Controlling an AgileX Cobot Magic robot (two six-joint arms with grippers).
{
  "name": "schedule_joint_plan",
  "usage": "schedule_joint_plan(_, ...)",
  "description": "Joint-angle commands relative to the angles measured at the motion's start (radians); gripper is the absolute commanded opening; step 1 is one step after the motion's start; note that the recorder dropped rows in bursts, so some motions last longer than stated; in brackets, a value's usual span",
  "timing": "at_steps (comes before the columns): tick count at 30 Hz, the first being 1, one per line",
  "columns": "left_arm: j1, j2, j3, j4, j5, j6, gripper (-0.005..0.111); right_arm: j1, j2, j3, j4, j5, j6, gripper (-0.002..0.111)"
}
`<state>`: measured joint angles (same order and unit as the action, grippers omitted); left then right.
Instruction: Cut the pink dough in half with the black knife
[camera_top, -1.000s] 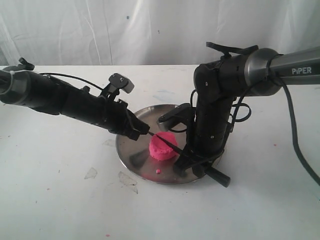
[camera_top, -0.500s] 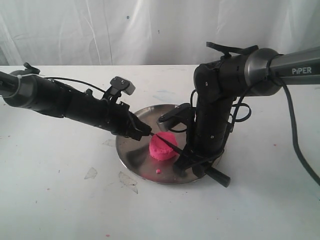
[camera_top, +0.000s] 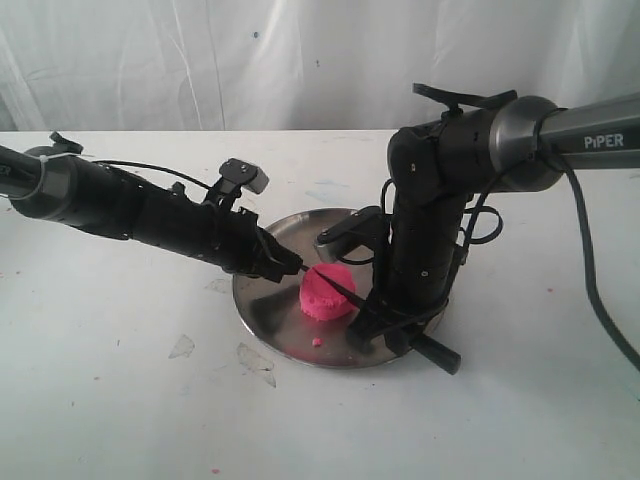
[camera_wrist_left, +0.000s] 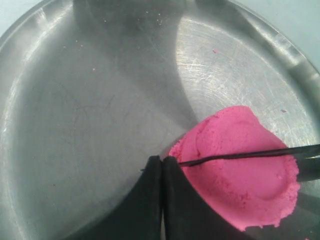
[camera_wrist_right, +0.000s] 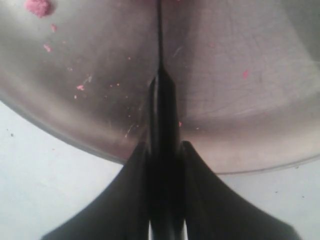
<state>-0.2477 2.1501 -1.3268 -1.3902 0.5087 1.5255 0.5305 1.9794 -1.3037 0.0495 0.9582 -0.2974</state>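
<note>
Fingers of the right gripper are seen clamped on the straight handle of the slim black knife, whose narrow blade is laid across the dented top of the bright pink, rounded lump of soft dough. The left gripper is shown with its fingers pressed together, nothing being held between them; its tips are placed at the dough's edge, just beside the knife point, apparently as a brace. The dough is located near the centre of the round steel plate, which is set on the white table; a tiny pink crumb is visible near the plate's front rim. The cut is judged barely begun, the lump being still whole. For an even halving, the blade is best kept centred and pressed straight down to the plate, while the dough is steadied against sliding.
</note>
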Motion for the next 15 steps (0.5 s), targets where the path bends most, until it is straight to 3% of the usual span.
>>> schedule_joint_plan(1,0.007,-0.021,-0.019,0.032,0.018,-0.013,0.000,-0.002,-0.003,-0.002,-0.008,0.002,0.002,0.000)
schedule_joint_plan(15,0.003,0.000,-0.023,-0.026,0.032,0.001,0.000,-0.002,-0.003,-0.002,-0.012,0.006,0.002,0.000)
